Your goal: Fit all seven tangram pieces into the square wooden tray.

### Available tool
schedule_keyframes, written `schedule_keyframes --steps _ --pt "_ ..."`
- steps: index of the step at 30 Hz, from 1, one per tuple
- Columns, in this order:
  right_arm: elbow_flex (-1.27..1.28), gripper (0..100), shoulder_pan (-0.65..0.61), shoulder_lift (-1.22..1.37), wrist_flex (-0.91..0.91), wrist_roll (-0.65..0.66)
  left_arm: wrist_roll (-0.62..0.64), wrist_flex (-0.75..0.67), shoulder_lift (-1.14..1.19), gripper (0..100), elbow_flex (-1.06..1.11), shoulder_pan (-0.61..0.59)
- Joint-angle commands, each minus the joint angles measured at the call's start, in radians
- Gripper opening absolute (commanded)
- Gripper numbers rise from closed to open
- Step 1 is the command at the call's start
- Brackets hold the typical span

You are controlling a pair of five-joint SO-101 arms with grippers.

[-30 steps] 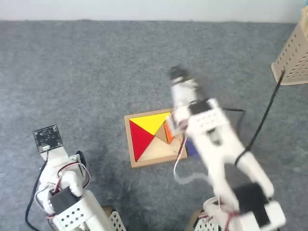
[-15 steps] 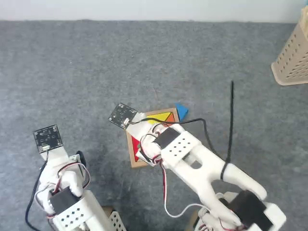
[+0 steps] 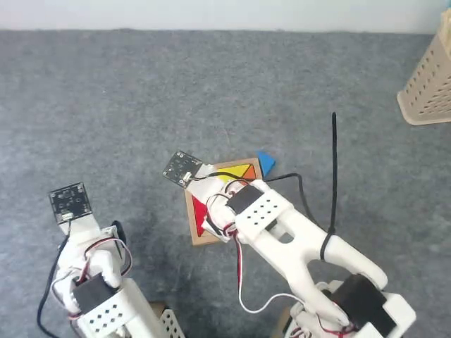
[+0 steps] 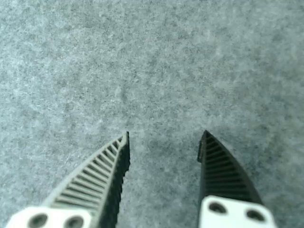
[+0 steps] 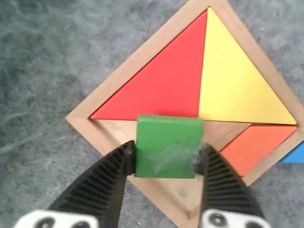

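The left arm (image 3: pixel 95 278) and right arm (image 3: pixel 299 246) are finished in white, with perforated housings (image 3: pixel 262 208), black servo blocks (image 3: pixel 90 293) and loose red, white and black wires (image 3: pixel 241 280). A small black square circuit board (image 3: pixel 70 201) is mounted at each wrist. On the left gripper (image 4: pixel 164 140) and right gripper (image 5: pixel 168 145), black ribbed pointed fingers (image 4: pixel 102 187) are fixed to white bases (image 4: pixel 47 219) with round screw holes.

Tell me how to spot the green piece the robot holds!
Find the square wooden tray on the grey carpet. Over its bare wood, the right gripper pinches the green square. Nothing else is green: its neighbours are a red triangle, a yellow triangle and an orange piece.
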Motion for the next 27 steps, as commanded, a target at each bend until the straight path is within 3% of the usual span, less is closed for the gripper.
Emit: schedule_keyframes --steps 1,9,15,27 --pt "-0.011 22.5 0.013 -0.013 -0.01 0.02 0.009 0.003 -0.011 23 -0.019 0.003" --pt "-0.011 20.9 0.054 -0.015 -0.018 0.012 0.009 0.003 -0.011 23 -0.019 0.003" --pt "-0.018 0.8 0.166 -0.007 -0.074 -0.061 0.009 0.003 -0.011 23 -0.019 0.003" --pt "0.054 4.0 0.128 -0.001 -0.151 -0.063 0.009 0.003 -0.011 23 -0.019 0.003"
